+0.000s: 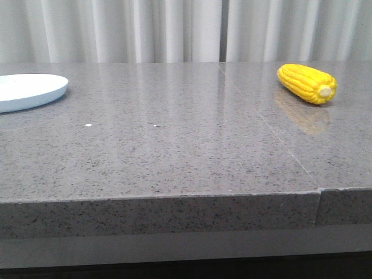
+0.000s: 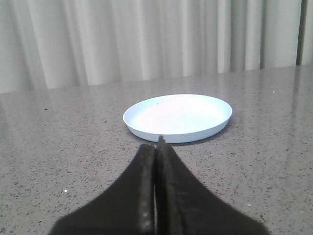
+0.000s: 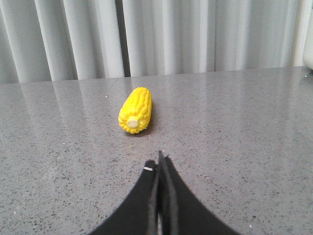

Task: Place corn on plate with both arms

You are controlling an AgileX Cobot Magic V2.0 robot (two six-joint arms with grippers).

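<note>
Corn (image 1: 307, 83) lies on its side on the right of the grey surface (image 1: 174, 151), well apart from the plate (image 1: 29, 91) at the far left, and neither closed, empty claw touches anything. The right claw (image 3: 159, 164) should open wide and close across the cob's middle, since it faces the pale stub end. The left claw (image 2: 157, 147) points at the plate, and nothing stands between corn and plate.

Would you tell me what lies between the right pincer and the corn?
Nothing: the right wrist view shows only bare grey table between the shut right pincer and the corn.
</note>
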